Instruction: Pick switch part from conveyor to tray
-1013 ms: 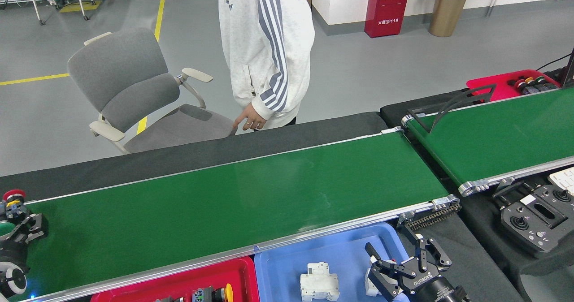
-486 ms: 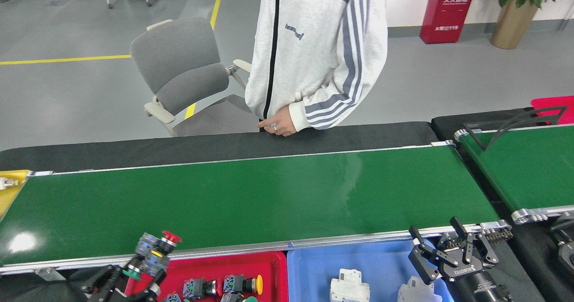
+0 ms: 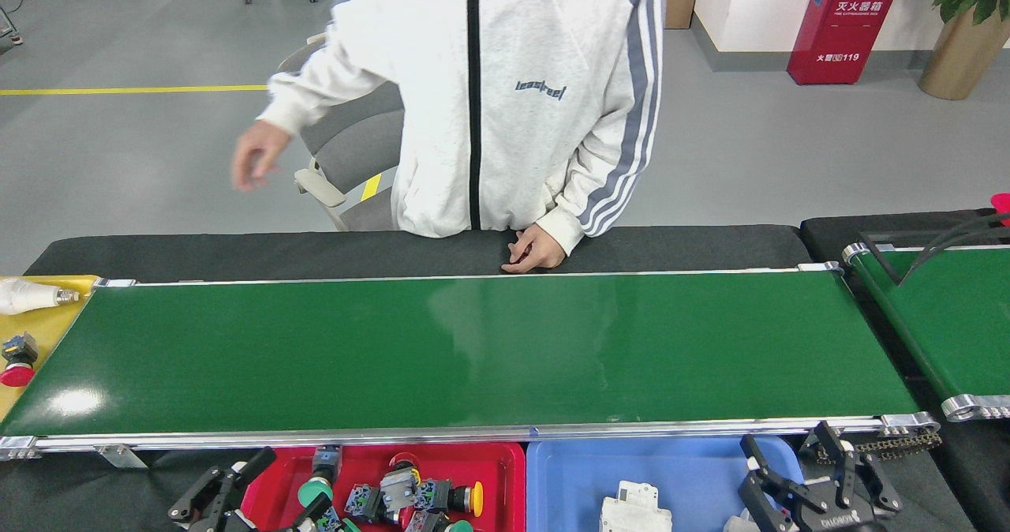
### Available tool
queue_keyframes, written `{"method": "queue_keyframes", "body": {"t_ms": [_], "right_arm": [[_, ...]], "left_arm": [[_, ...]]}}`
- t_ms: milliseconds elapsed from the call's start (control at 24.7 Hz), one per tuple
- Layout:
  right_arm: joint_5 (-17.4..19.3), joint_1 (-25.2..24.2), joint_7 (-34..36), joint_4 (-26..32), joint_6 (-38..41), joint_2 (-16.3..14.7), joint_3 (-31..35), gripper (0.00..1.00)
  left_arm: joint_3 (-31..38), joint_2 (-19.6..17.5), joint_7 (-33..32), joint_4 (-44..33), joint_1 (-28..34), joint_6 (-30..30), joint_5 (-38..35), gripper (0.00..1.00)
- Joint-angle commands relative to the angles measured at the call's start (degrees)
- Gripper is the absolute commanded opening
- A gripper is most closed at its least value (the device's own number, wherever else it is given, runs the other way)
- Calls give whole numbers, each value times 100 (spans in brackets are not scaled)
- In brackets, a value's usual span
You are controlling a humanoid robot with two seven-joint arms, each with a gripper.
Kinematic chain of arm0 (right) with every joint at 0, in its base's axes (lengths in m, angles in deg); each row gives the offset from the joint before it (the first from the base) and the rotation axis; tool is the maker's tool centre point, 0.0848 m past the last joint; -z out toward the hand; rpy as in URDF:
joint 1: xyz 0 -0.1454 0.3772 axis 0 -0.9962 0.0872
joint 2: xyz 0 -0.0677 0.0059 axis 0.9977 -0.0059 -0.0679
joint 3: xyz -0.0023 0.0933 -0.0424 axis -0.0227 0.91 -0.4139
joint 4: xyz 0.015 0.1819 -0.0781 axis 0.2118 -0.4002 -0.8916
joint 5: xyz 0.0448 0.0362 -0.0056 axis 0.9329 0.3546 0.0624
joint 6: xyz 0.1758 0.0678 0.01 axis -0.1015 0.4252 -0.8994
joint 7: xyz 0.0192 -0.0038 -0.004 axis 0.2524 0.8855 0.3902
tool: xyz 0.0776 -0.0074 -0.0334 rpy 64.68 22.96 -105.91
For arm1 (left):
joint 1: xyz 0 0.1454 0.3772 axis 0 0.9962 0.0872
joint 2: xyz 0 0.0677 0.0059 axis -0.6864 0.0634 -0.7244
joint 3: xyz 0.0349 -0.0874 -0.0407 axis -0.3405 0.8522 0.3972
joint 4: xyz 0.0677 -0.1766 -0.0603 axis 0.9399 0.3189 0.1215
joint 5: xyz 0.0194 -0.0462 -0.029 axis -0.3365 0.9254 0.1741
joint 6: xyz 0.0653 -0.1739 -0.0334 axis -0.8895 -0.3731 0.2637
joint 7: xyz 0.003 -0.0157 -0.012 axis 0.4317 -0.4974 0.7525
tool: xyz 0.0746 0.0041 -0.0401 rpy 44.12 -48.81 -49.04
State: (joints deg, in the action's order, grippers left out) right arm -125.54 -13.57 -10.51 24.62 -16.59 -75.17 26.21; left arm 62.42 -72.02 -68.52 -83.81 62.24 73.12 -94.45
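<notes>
Left gripper (image 3: 260, 488) moved over red tray (image 3: 505, 461), jaws spread, conveyor (image 3: 473, 350) bare, right gripper (image 3: 805, 465) open

Setting: factory floor | conveyor (image 3: 473, 350) | yellow floor line (image 3: 134, 89) | red fire cabinet (image 3: 840, 25)

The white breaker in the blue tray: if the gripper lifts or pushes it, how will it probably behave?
The white breaker looks like a blocky moulded plastic body, so probably stiff and fairly light. Its flat faces suggest it will slide, not roll, on the smooth blue tray. Its stepped top may let fingers slip.
</notes>
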Motion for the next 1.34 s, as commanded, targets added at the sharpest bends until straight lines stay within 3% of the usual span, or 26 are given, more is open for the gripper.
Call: {"method": "queue_keyframes", "body": {"t_ms": [0, 81, 162, 405, 1297], "right_arm": [[11, 7, 2, 105, -14, 63, 42, 97], [2, 7, 2, 114, -41, 142, 43, 97], [-33, 7, 2, 140, -190, 142, 34, 97], [-59, 16, 2, 158, -190, 159, 34, 96], [-59, 77, -7, 254, -208, 230, 34, 95]], "left_arm": [[416, 72, 36, -43, -12, -233, -16, 100], [776, 45, 36, 36, -12, -1042, -7, 100], [1093, -25, 36, 352, -30, -1429, -7, 100], [1313, -139, 36, 502, 181, -1455, -16, 100], [1752, -289, 45, 502, 85, -1464, -7, 100]]}}
